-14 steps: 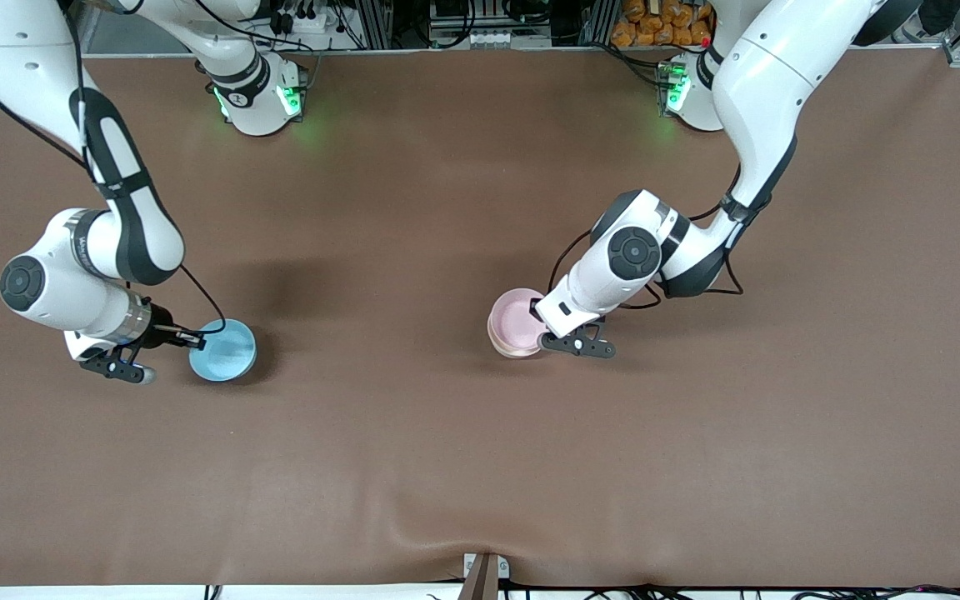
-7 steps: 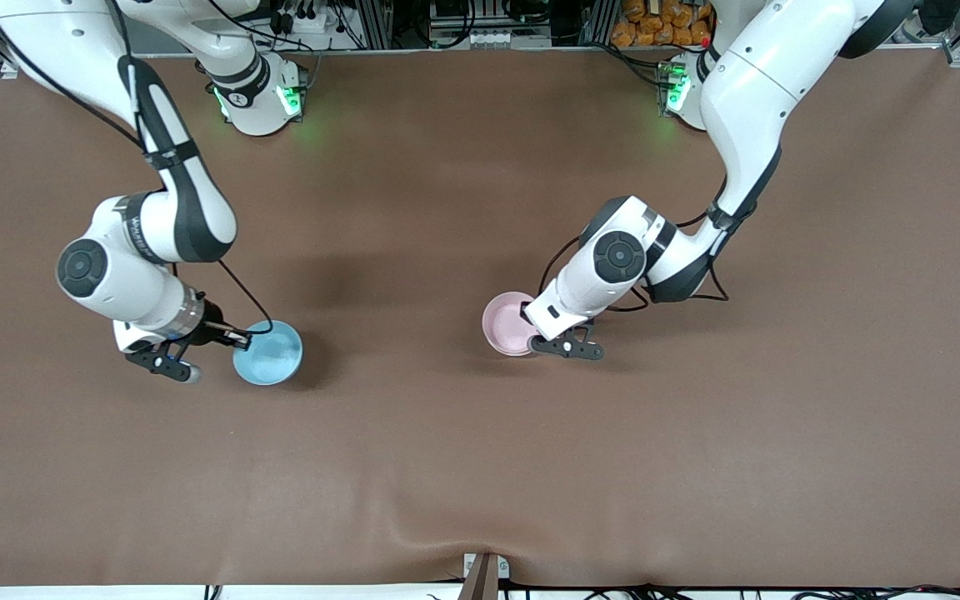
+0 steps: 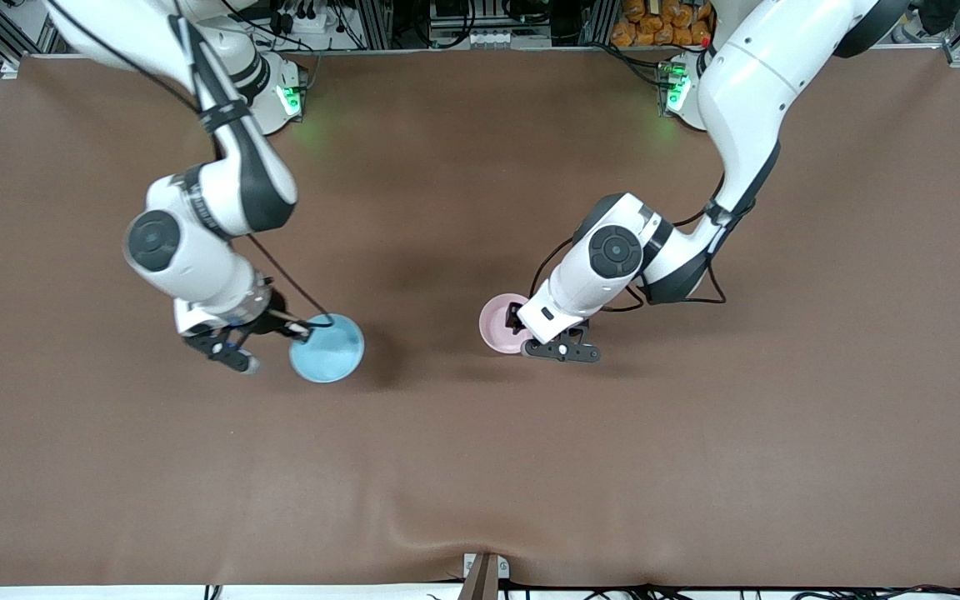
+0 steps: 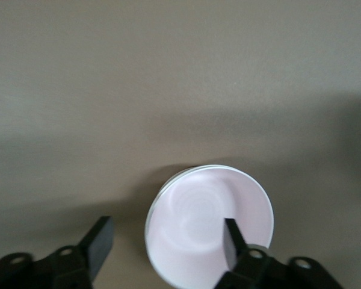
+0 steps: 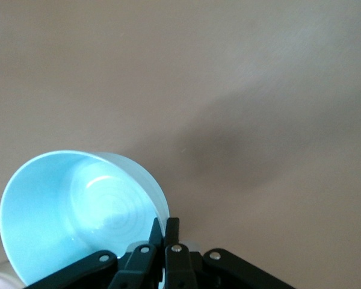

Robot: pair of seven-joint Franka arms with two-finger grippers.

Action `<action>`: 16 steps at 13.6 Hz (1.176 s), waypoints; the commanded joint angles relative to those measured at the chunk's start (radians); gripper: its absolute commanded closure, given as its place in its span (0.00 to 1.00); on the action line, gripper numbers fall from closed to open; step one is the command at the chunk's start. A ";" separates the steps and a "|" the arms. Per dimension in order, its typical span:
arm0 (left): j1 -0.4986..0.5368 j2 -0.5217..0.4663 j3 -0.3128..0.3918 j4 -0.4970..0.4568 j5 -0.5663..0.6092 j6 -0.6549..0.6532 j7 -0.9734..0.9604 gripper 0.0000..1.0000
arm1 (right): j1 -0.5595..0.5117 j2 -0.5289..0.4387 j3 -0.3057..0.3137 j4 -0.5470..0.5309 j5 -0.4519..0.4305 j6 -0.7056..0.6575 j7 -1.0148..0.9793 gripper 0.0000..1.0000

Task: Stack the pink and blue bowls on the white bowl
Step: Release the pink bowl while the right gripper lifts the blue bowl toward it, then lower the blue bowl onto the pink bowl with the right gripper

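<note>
The pale pink bowl sits upright on the table near the middle. In the left wrist view, the pink bowl shows a thin pale rim just under its edge. The white bowl is otherwise hidden. My left gripper is open at the pink bowl's rim. In the left wrist view this gripper has one finger inside the bowl and one outside. My right gripper is shut on the rim of the light blue bowl and holds it tilted above the table. This also shows in the right wrist view: gripper, blue bowl.
The brown table cover has a raised fold near its front edge. A small metal bracket sits at the middle of that edge. The arm bases stand along the table's top edge.
My right arm has carried the blue bowl toward the middle of the table, closer to the pink bowl. The pink bowl has settled lower under my left gripper.
</note>
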 commanded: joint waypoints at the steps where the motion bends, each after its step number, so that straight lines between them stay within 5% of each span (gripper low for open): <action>1: 0.096 -0.214 0.010 -0.017 0.023 -0.212 -0.019 0.00 | 0.088 -0.016 -0.014 0.010 0.009 -0.018 0.143 1.00; 7: 0.293 -0.572 0.009 -0.016 0.014 -0.575 0.015 0.00 | 0.216 0.014 -0.013 0.082 0.006 -0.015 0.387 1.00; 16: 0.551 -0.768 0.015 -0.019 -0.178 -0.744 0.314 0.00 | 0.361 0.263 -0.016 0.318 -0.005 -0.005 0.732 1.00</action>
